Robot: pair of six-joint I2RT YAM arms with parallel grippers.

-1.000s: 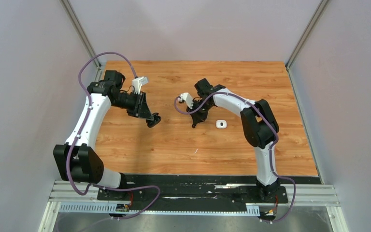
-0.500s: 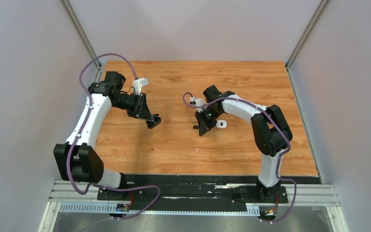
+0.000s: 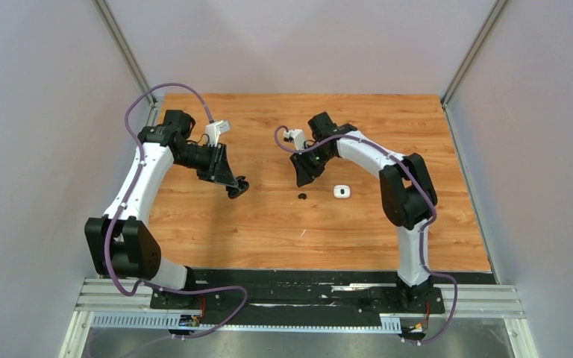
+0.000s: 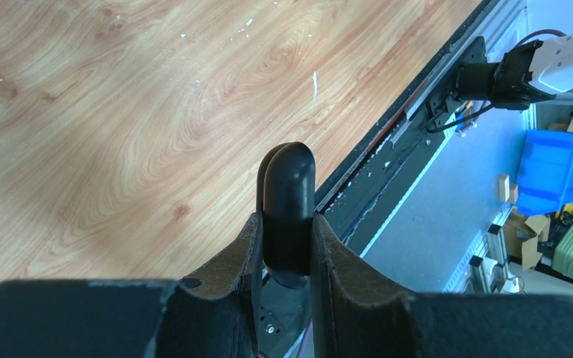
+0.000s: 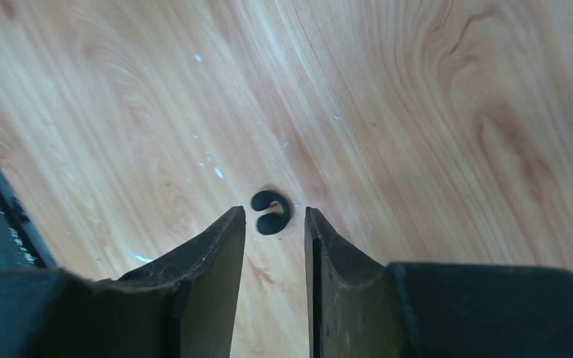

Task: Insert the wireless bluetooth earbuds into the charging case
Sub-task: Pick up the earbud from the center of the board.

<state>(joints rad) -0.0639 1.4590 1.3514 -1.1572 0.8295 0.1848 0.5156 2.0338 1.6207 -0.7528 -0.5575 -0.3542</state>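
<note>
A black rounded charging case stands edge-on between my left fingers, and my left gripper is shut on it, held above the wood at the table's left. A tiny black earbud lies on the table near the middle; in the right wrist view this earbud is a small curled dark shape just beyond my fingertips. My right gripper hovers over it, open, holding nothing; from above the right gripper sits just behind the earbud. No white earbuds show.
A small white rounded case lies on the wood just right of the black earbud. Grey walls enclose the table on three sides. A black rail runs along the near edge by the arm bases.
My right gripper has opened and drawn back and up from the table, leaving the black earbud lying there. The left arm has barely moved and keeps its grip.
</note>
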